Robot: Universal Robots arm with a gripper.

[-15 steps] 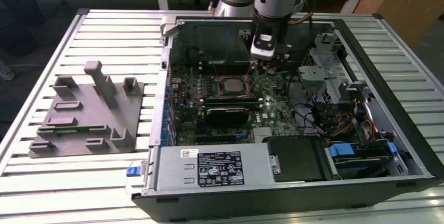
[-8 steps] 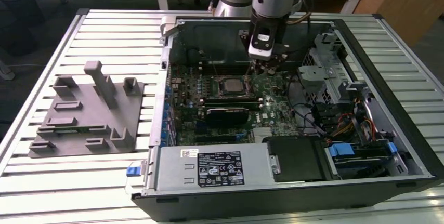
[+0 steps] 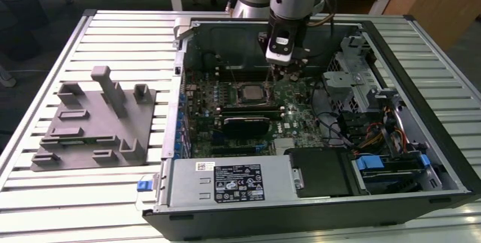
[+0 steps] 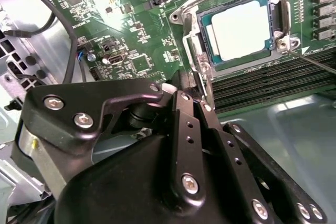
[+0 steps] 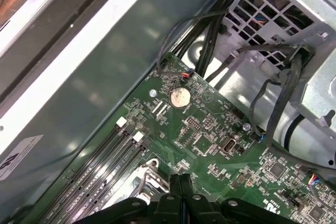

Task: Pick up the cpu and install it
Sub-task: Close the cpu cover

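Note:
The cpu [image 4: 240, 27], a silvery square with a pale green rim, lies flat in the motherboard socket [image 4: 276, 9] inside the open computer case [image 3: 421, 141]. In the exterior view the cpu [image 3: 250, 92] sits mid-board. My gripper [image 3: 283, 77] hangs just to the exterior view's right of the socket, low over the board. In the second wrist view my gripper [image 4: 181, 88] stands beside the socket's metal frame edge, not over the chip. The first wrist view has my gripper [image 5: 180, 181] with its black fingers pressed together, nothing between them.
A grey moulded fixture [image 3: 94, 122] lies on the slatted table at the exterior view's left. Inside the case are a power supply [image 3: 225, 181], a drive cage [image 3: 361, 79], loose cables [image 3: 353, 127], memory slots [image 4: 273, 82] and a coin battery [image 5: 180, 97].

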